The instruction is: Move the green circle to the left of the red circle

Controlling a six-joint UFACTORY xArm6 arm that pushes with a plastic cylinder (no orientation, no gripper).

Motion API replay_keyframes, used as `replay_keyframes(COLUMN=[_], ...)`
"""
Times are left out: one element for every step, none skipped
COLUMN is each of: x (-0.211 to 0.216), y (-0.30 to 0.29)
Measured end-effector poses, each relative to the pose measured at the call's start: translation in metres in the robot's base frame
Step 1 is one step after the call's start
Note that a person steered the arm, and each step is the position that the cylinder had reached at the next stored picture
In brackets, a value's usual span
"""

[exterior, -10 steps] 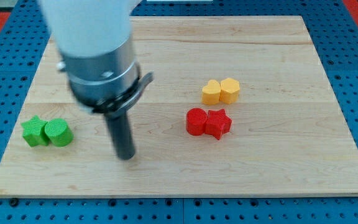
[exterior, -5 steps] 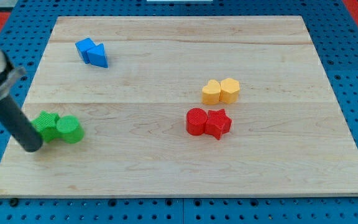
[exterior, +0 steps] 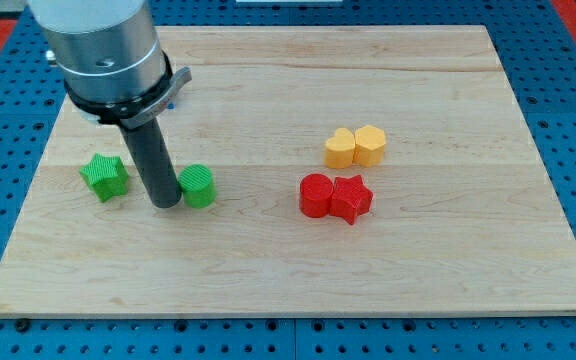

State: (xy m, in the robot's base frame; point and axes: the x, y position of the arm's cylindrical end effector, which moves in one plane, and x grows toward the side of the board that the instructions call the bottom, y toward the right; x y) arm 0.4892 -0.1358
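Green circle point(exterior: 198, 186) sits touching my tip point(exterior: 165, 203) on the view's right; the tool grasps nothing.

Pale wood, ribbed plastic, brushed metal

The surface point(exterior: 268, 260) is light, matt wood with fine lengthwise grain. The green circle point(exterior: 198, 186), green star point(exterior: 104, 176) and red circle point(exterior: 316, 195) look like matt plastic with ribbed sides. My tip point(exterior: 165, 203) ends a matt black rod under a satin metal collar point(exterior: 103, 50).

My arm comes in from the view's top left, rod upright, my tip point(exterior: 165, 203) down on the board.
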Motion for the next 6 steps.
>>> replay_keyframes(x=[-0.028, -0.025, -0.023, -0.022, -0.022, -0.017], y=[0.004, 0.017, 0.034, 0.046, 0.046, 0.053])
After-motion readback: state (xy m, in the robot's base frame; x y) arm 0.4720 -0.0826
